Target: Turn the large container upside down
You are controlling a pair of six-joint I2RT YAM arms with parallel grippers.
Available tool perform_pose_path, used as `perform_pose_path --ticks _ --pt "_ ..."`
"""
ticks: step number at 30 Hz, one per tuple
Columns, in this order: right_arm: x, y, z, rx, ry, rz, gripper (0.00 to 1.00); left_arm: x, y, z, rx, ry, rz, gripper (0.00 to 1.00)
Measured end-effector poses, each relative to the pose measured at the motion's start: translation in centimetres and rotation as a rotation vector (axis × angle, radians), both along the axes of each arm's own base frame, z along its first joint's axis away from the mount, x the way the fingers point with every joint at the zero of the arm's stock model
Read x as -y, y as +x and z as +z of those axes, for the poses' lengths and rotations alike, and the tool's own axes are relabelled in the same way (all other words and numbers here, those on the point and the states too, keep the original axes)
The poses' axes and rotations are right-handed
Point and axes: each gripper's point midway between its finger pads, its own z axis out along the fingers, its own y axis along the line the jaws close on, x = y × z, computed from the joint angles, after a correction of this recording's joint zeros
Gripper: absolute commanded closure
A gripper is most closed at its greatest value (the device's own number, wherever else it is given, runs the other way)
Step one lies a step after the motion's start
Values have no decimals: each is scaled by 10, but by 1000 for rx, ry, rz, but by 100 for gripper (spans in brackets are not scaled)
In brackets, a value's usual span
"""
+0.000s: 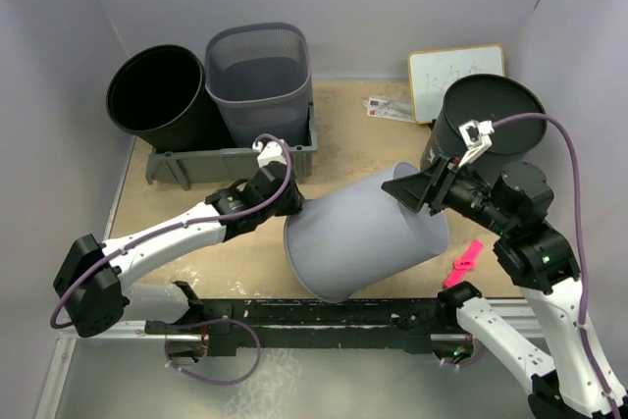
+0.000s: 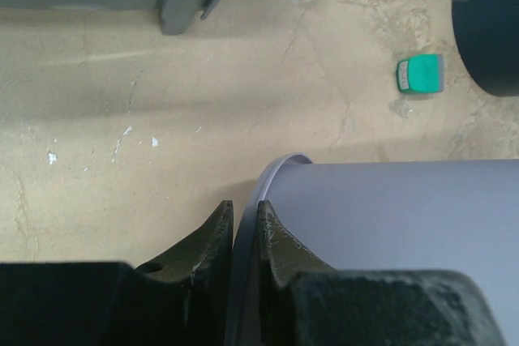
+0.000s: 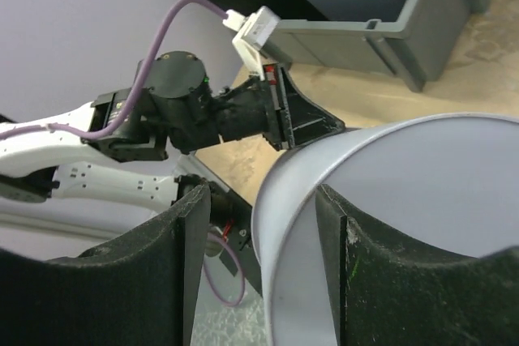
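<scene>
The large container (image 1: 363,237) is a plain, smooth bin of pale lavender-grey colour with a thin lipped edge. It is in the centre of the frame, over the tan bench (image 1: 358,120). It is tipped on its side, with its long axis going from lower left to upper right. The left claw (image 1: 291,205) is closed on the thin edge at the lower-left end. At the upper-right end the right claw (image 1: 420,191) has its jaws apart, one finger on each side of the edge.
</scene>
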Motion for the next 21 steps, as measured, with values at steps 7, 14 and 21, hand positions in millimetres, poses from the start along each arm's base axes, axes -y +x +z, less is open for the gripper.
perform_pose_path --ticks 7,14,21 --pt "-19 0 -24 -72 18 107 43 -1 -3 -6 -14 28 -12 100" --pt "-32 -7 -34 -117 42 207 37 1 -3 -10 -18 36 -18 100" --pt "-34 -13 -32 -84 19 259 36 5 3 -4 -12 31 -16 94"
